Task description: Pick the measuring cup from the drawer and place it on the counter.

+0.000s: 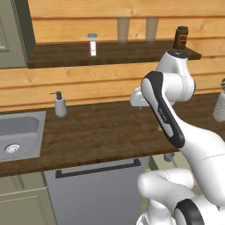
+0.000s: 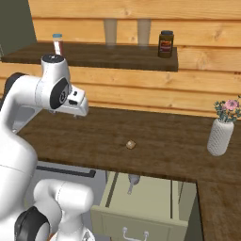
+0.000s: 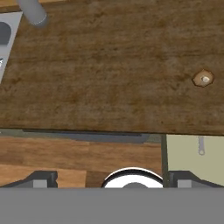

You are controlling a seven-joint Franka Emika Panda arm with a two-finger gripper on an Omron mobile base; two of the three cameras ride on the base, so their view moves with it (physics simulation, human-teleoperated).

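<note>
The drawer (image 2: 155, 195) stands pulled out below the counter's front edge, with a cream inside and a pale grey-green front. The measuring cup (image 2: 133, 180) lies in it near the back left, small and grey, its thin handle pointing toward the drawer front. In the hand view the handle of the measuring cup (image 3: 201, 145) shows on the cream floor of the drawer (image 3: 192, 159) at the lower right. My gripper (image 3: 113, 180) hangs open above the dark wood counter (image 3: 109, 65), its fingertips wide apart with nothing between them, left of the drawer.
A small tan lump (image 2: 131, 144) lies on the counter just behind the drawer. A steel sink (image 1: 19, 132) and soap dispenser (image 1: 60, 105) sit at the left. A white vase (image 2: 220, 136) stands at the right. A grey panel (image 1: 96, 186) with a dark handle is under the counter.
</note>
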